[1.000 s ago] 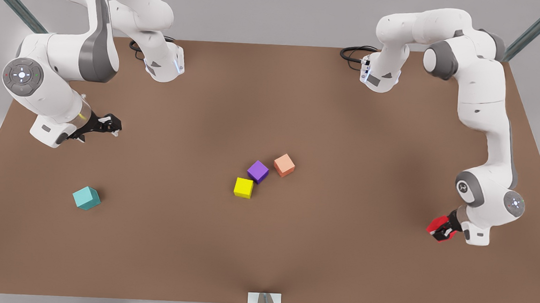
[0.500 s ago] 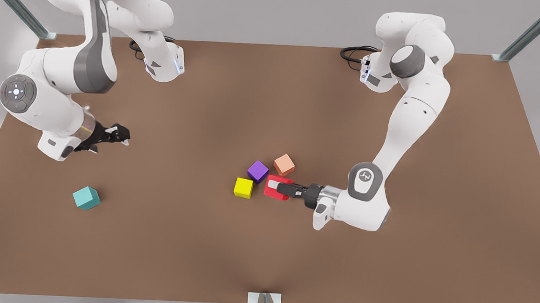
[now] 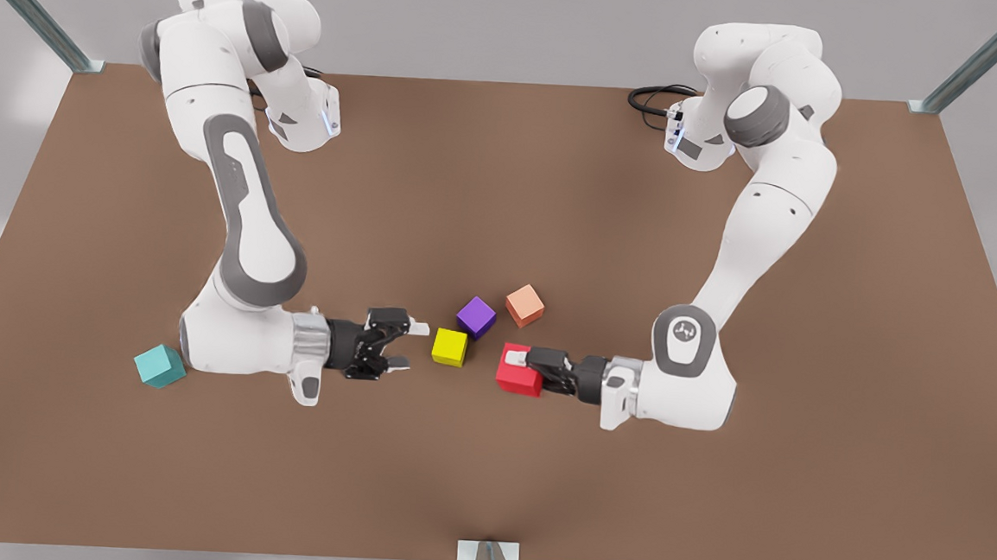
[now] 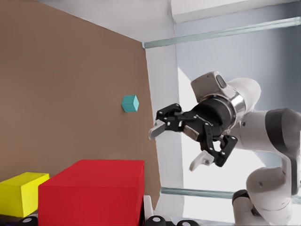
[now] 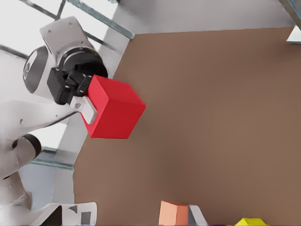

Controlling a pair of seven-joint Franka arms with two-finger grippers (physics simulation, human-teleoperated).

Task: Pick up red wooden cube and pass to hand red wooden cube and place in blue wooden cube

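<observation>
Gripping red wooden cube [image 3: 519, 375], left claw [image 3: 521, 359] faces spread right claw [image 3: 408, 345].

We see a simulated robotics test cell. A plain brown rectangular tabletop [image 3: 504, 185] stands before grey walls [image 3: 497, 20]. Grey metal frame struts [image 3: 26, 4] brace its corners.

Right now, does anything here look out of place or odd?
Nothing stands out. The left end effector grips the red wooden cube, the open right end effector faces it, and the blue wooden cube sits flat on the table.
</observation>
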